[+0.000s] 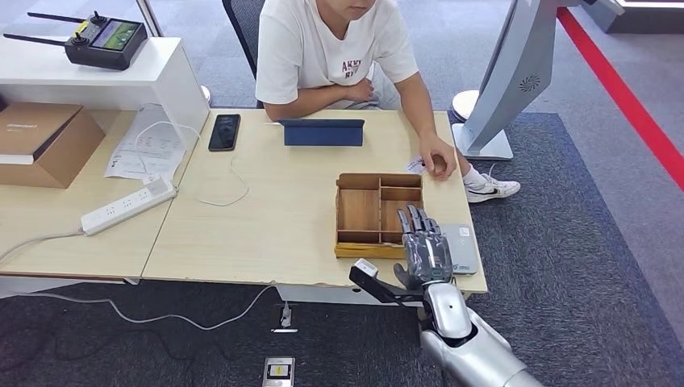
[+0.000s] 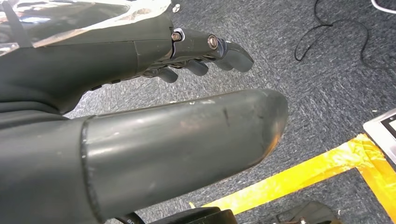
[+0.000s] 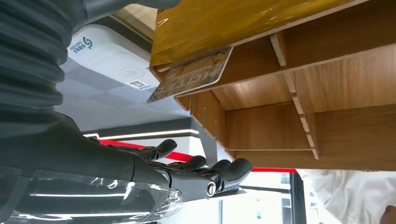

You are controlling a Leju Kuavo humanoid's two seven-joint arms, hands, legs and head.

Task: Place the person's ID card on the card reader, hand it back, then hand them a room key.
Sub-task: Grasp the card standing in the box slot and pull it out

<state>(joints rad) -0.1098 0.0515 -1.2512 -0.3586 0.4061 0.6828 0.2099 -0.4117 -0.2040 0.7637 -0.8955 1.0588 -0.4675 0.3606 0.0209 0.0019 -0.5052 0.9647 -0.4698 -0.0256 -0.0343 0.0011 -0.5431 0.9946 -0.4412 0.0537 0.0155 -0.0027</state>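
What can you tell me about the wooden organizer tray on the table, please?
The wooden tray is a shallow, light-brown box that looks like plywood, split by thin partitions into several open compartments. It lies flat near the table's front edge, with yellow tape along its near side. The right wrist view shows a card leaning out of one compartment. The right hand hovers over its near right corner, fingers spread; contact cannot be judged. A white card reader sits beside it, and the person's hand rests just beyond its far right corner.
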